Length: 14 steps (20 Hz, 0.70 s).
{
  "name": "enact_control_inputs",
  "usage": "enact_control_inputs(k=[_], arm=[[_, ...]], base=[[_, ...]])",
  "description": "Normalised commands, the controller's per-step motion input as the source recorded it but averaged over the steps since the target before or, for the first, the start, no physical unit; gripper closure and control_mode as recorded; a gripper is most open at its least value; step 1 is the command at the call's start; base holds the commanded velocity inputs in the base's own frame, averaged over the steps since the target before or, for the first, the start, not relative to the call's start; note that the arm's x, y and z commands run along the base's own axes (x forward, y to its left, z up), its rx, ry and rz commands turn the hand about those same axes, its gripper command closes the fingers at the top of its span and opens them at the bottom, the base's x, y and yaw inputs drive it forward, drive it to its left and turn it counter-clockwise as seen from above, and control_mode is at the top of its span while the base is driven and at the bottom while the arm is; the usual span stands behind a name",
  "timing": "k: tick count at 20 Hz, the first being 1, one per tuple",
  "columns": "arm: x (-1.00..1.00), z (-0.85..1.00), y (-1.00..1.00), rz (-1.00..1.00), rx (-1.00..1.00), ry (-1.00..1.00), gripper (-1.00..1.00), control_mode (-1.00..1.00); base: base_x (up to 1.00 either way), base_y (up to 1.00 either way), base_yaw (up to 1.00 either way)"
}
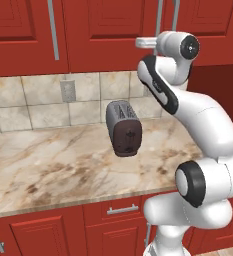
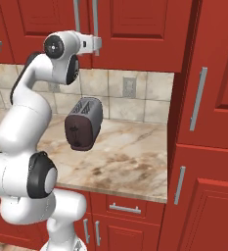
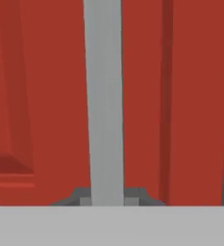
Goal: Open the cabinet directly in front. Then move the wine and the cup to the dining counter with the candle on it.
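My end effector [image 3: 104, 199] fingertips are nearly cropped away beneath the cabinet [image 3: 190, 96] handle [image 3: 104, 96], whose two ends run past the frame.

I count one dark boxy metal toaster [image 1: 123, 128] mid-frame, one grey wall outlet [image 1: 68, 91] upper left, and perhaps three silver bar handles [image 1: 52, 30] up top.

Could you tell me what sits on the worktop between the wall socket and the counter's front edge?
A dark toaster, standing on the marbled worktop, in both base views.

Kitchen: toaster [image 1: 123, 128], marbled worktop [image 1: 48, 160].
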Motion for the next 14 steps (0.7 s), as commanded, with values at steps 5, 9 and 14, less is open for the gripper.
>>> enact_control_inputs(k=[5, 9, 14], arm=[[-0.68, 0.05, 0.43, 0.00, 0.00, -0.01, 1.00, -1.00], [-0.76, 0.18, 0.59, 0.00, 0.00, -0.01, 1.00, -1.00], [-0.72, 0.19, 0.60, 0.00, 0.00, 0.00, 1.00, -1.00]], base=[[0.00, 0.00, 0.00], [0.00, 0.00, 0.00], [0.00, 0.00, 0.00]])
